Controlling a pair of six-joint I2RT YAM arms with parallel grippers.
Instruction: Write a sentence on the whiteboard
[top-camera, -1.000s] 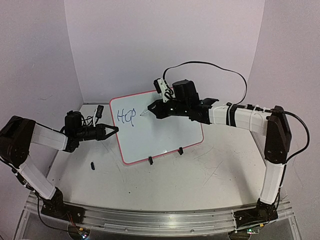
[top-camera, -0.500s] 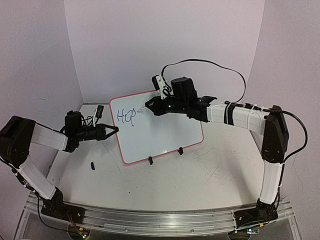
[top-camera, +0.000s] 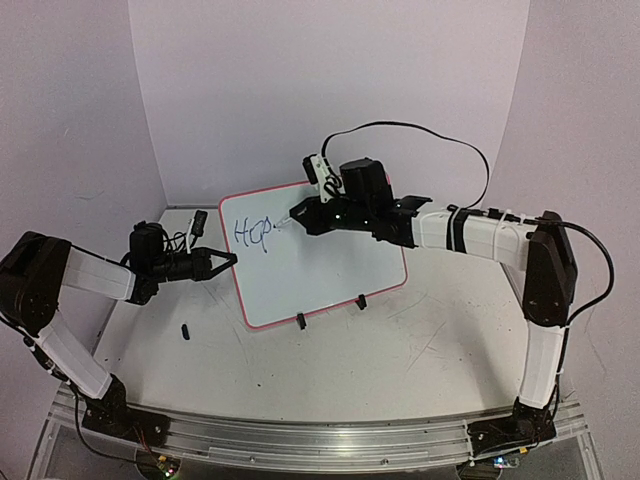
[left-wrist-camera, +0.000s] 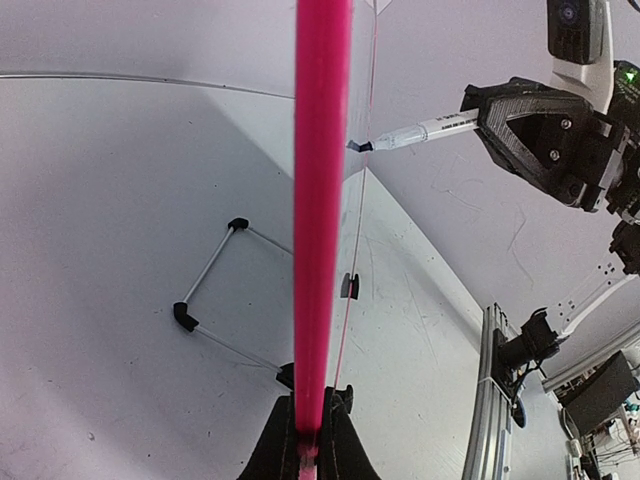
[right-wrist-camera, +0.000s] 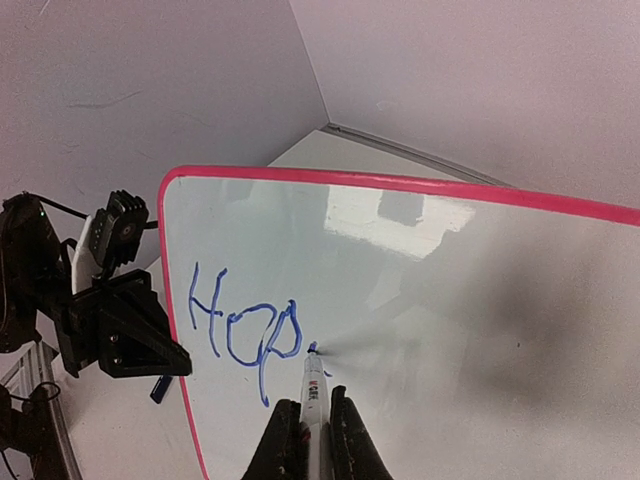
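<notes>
The whiteboard (top-camera: 330, 270) is being clamped by the left jaws, the marker (right-wrist-camera: 314, 395) by the right. The sentence (right-wrist-camera: 243, 338) is being written; after "Hop", an "e" is probably being required.

The whiteboard (top-camera: 330, 275) is a small glossy white rectangle with rounded corners and a thin red-pink rim. It stands tilted on two black clip feet (top-camera: 300, 321) on the tabletop (top-camera: 430, 350), towards the back. The sentence (top-camera: 252, 233) is incomplete: blue handwritten "Hop" only, near the upper left corner.
</notes>
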